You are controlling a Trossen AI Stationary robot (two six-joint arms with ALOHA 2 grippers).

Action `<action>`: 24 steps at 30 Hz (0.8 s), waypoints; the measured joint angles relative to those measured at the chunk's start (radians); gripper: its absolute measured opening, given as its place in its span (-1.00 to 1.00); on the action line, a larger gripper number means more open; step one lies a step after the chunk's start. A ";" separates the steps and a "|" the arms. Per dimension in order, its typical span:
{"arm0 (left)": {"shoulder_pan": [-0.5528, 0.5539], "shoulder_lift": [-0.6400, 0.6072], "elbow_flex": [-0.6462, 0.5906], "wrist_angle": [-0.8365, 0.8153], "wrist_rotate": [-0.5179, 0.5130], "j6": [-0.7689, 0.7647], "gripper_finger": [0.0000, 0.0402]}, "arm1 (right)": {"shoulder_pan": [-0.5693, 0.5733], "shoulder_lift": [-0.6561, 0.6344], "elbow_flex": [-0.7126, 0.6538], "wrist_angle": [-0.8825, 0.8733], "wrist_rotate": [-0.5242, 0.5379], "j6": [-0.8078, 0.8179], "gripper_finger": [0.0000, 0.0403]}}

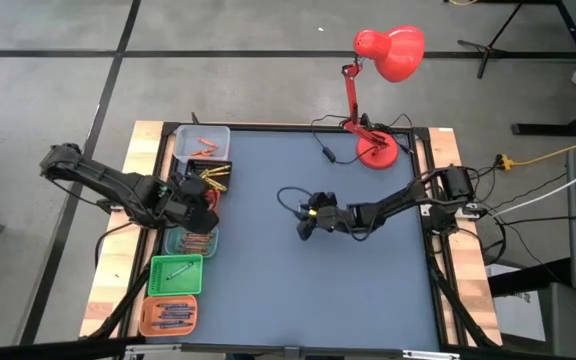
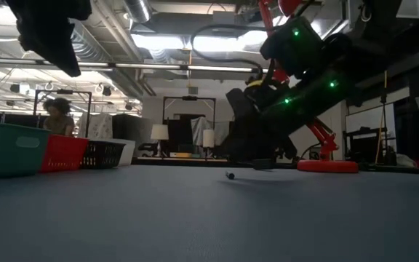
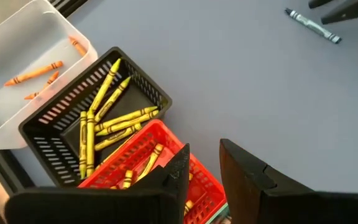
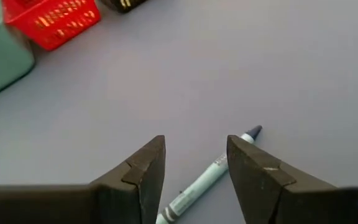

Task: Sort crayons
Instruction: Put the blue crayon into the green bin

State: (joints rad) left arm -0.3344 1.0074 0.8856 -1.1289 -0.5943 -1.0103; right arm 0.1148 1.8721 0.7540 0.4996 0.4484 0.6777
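One blue crayon (image 4: pixel 211 177) lies flat on the grey-blue table (image 1: pixel 368 280), right under the right gripper (image 4: pixel 194 165), whose two dark fingers (image 4: pixel 257 177) stand spread apart with nothing held. Seen from that wrist, the crayon runs slantwise through the gap between them: its pointed tip pokes out just past one finger while its other end lies nearer the camera, below the gap. It touches the table only (whether a finger brushes it I cannot tell). From above, this gripper (image 1: pixel 311 218) hangs near the middle of the table.

Over at the table's left edge, the left gripper (image 3: pixel 201 171) hovers above the red bin (image 3: pixel 151 165), fingers parted by a narrow gap and empty. Yellow crayons (image 3: pixel 114 121) lie in the black bin (image 3: pixel 61 121) just beyond, and a few more yellow ones show in the red bin. Next along, the white bin (image 3: pixel 23 37) holds a few orange crayons (image 3: pixel 33 73).

Farther down the row in the high view sit a teal bin (image 1: pixel 192 243), a green bin (image 1: pixel 176 275) with one dark stick in it, and an orange bin (image 1: pixel 168 316) holding several dark sticks.

At the table's far edge stands a red desk lamp (image 1: pixel 383 60), and beyond it, in the low view, a person (image 2: pixel 58 116) sits in the room.
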 joint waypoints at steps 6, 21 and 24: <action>0.000 0.078 0.000 0.024 0.000 0.000 -0.64 | 0.003 0.000 0.000 -0.007 0.002 0.005 -0.16; -0.001 0.229 0.000 0.049 0.022 0.013 -0.64 | 0.004 0.076 0.018 -0.055 0.028 0.048 -0.16; -0.003 0.235 0.000 0.056 0.030 0.027 -0.64 | 0.004 0.076 0.020 -0.093 0.024 0.048 -0.16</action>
State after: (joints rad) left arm -0.3373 1.2426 0.8856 -1.0728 -0.5647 -0.9835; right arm 0.1184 1.9476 0.7743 0.4066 0.4725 0.7258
